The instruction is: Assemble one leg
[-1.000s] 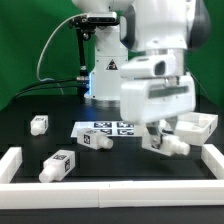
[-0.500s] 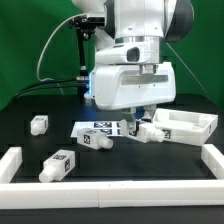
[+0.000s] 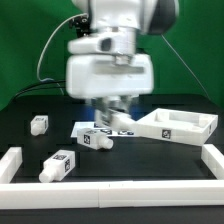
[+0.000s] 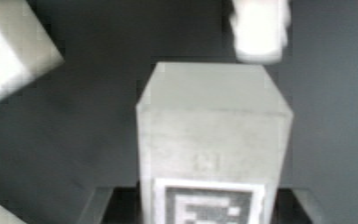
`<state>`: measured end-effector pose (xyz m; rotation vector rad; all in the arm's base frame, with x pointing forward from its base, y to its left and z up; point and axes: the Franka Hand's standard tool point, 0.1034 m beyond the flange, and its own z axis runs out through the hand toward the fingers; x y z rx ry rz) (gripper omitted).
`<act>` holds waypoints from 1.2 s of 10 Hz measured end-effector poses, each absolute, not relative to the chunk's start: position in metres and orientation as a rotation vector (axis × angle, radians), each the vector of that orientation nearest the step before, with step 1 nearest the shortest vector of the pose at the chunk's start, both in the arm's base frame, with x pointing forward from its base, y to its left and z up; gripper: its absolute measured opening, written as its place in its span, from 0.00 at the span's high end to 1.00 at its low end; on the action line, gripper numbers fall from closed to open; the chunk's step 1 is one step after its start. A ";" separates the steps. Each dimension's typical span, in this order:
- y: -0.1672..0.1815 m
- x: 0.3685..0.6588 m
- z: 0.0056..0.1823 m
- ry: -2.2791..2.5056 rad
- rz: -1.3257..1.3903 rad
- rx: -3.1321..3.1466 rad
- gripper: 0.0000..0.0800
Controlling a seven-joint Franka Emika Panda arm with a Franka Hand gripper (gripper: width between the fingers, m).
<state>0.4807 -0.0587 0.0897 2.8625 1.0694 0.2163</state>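
**Leg in the grip, held above the table and away from the panel**

The jaws of the gripper (image 3: pixel 113 116) look clamped on the leg (image 4: pixel 215 120). Its white block, with a tag at one end, fills the wrist view, though the exterior view is too blurred to show the contact itself. The leg hangs clear of the table over the marker board (image 3: pixel 84 127), and a second leg (image 3: pixel 97 139) lies just beside that board. A third leg (image 3: pixel 38 124) and a fourth leg (image 3: pixel 57 166) lie well apart, toward the exterior view's left. The tray-like panel (image 3: pixel 180 127) sits at the exterior view's right. This looks like the carry after the pick. The next move probably calls for bringing the leg away from the panel and setting it down on the table at the left of the marker board.
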 end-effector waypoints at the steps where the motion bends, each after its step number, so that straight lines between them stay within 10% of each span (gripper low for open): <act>1: -0.077 0.473 0.092 1.029 0.211 2.875 0.64; 6: -0.102 0.462 0.082 0.946 0.171 2.925 0.64; 12: -0.159 0.430 0.025 0.854 0.032 3.000 0.64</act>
